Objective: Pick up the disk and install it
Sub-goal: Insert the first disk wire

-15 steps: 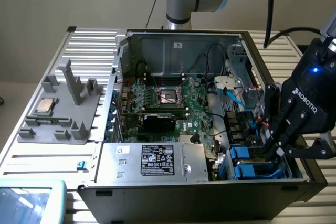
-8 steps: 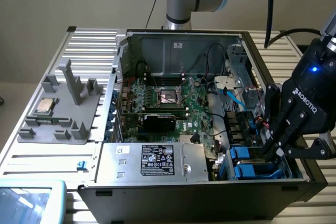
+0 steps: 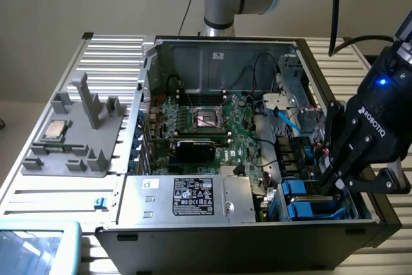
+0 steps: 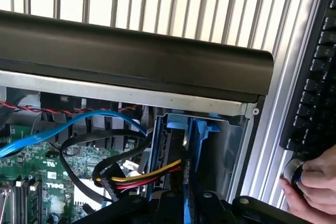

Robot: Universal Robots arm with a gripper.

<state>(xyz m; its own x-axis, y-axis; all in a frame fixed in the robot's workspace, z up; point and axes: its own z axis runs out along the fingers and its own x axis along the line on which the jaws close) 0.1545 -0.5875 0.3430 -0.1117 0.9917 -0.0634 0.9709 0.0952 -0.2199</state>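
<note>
Quick update from our bench (image 3: 38,191): the jaws are down in the drive-bay corner of the open PC case (image 3: 219,49), and they're closed. The disk (image 4: 198,150) stands on edge in that bay, right at the jaw tips, with its blue rails showing. We honestly can't tell whether the tips are pinching it or just touching it.

Close to the jaws, a yellow, red and black power lead (image 4: 152,174) runs up to the disk's edge. A blue data cable (image 4: 63,127) loops away over the motherboard (image 3: 219,127).

The silver power supply (image 3: 187,199) sits further from the jaws, toward the exterior view's left. Well apart from the jaws, outside the case, a grey fixture (image 3: 71,146) holds a CPU chip (image 3: 55,131). A person's hand (image 4: 315,184) is on a knob (image 4: 292,171) next to a keyboard (image 4: 315,77).
</note>
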